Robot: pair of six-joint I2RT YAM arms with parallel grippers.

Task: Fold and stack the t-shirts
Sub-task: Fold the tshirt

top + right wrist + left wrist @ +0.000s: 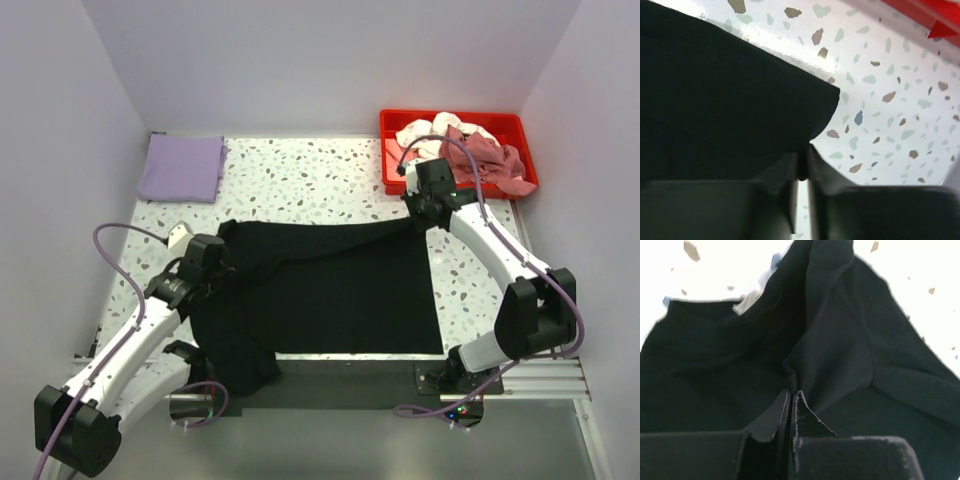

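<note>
The left gripper [792, 394] clamps a black shirt [340, 290] fold. The right gripper [804, 150], nearly closed, touches its corner; grip unclear.

The black t-shirt [340, 290] is soft matt cloth, smooth over its middle and rumpled at the left. The lavender t-shirt [181, 168], far left, is smooth matt cloth. The pink and white t-shirts [470, 150], far right, are crumpled cloth in a glossy red plastic tray [450, 120]. The table [300, 180] is smooth speckled stone-look, shiny enough to throw glare. The arms [490, 240] have glossy white shells and matt black joints. The fingers [822, 172] look like matt black plastic. The near rail [540, 375] is dull grey metal.
</note>
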